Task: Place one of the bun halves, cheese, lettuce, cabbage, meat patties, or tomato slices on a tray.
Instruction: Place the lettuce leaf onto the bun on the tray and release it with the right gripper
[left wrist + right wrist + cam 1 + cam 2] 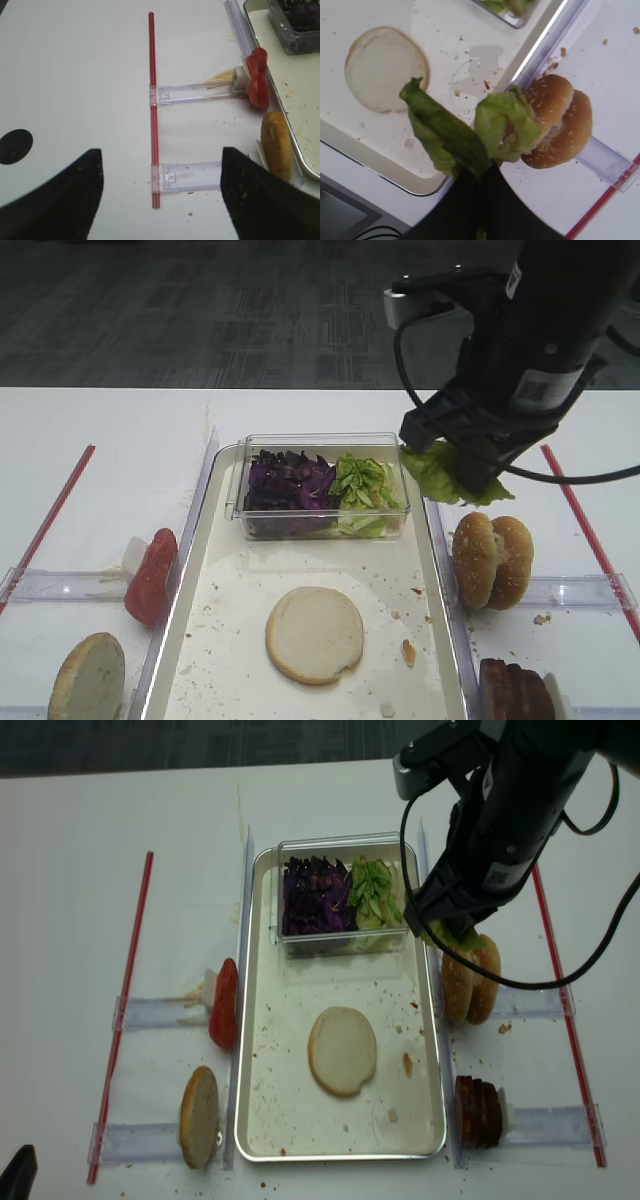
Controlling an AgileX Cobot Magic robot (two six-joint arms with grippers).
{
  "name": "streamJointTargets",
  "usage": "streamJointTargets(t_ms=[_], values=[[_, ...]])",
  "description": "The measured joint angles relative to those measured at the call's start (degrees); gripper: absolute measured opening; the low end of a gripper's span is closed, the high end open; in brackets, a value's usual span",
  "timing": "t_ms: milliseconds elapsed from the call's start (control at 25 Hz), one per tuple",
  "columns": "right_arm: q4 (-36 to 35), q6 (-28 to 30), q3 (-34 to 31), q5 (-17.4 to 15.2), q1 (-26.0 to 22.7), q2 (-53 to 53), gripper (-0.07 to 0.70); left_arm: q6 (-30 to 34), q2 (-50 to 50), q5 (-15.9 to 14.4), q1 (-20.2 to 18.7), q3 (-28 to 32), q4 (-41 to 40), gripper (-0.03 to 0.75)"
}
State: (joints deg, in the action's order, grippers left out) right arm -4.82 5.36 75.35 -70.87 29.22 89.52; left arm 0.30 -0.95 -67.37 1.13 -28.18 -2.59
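- Exterior high view: the right gripper [468, 472] hangs above the tray's [440, 570] right rim near its far end, jaws pinched tight on a crinkly, light green leaf of lettuce [440, 476] that droops below the black fingers. A clear plastic box [318, 487] at the tray's far end holds dark purple cabbage [288, 483] shreds beside more green leaves. One pale, flat-faced bun half [314, 634] lies on the crumb-speckled off-white floor.
- Right wrist view: the held lettuce [470, 130] spreads in two ruffled lobes, the left darker than the right, over the tray's shiny rim [532, 52]. Seeded golden-brown bun halves [560, 120] stand on edge just outside it.
- Left wrist view: the left gripper [162, 200] stands wide apart and holds nothing, above the white tabletop [75, 75] by a red strip [154, 107]. Glossy tomato slices [258, 82] and a bun [276, 145] lean against the tray's left rim.
- Realsense view: dark reddish-brown meat patties [478, 1112] stand outside the tray's near right corner.
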Motion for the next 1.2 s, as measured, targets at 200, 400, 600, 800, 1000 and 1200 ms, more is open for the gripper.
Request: streamJointTargets(t_ms=[200,400,600,800,1000,1200], values=[[-0.6,0.0,0.0,0.1,5.2,0.0,0.051,0.0,0.0,0.0,0.0,0.0,0.0,0.491],[-0.8,-0.6,0.0,0.1,11.3,0.0,0.051,0.0,0.0,0.0,0.0,0.0,0.0,0.491],[-0.9,-1.4,0.0,0.4,15.3,0.0,0.051,0.0,0.0,0.0,0.0,0.0,0.0,0.491],[-1.1,-1.4,0.0,1.9,15.6,1.2,0.051,0.0,0.0,0.0,0.0,0.0,0.0,0.491],[-1.1,-1.4,0.0,4.8,15.7,5.0,0.051,0.0,0.0,0.0,0.0,0.0,0.0,0.491],[-1.1,-1.5,0.0,7.6,15.7,9.0,0.051,0.0,0.0,0.0,0.0,0.0,0.0,0.491]])
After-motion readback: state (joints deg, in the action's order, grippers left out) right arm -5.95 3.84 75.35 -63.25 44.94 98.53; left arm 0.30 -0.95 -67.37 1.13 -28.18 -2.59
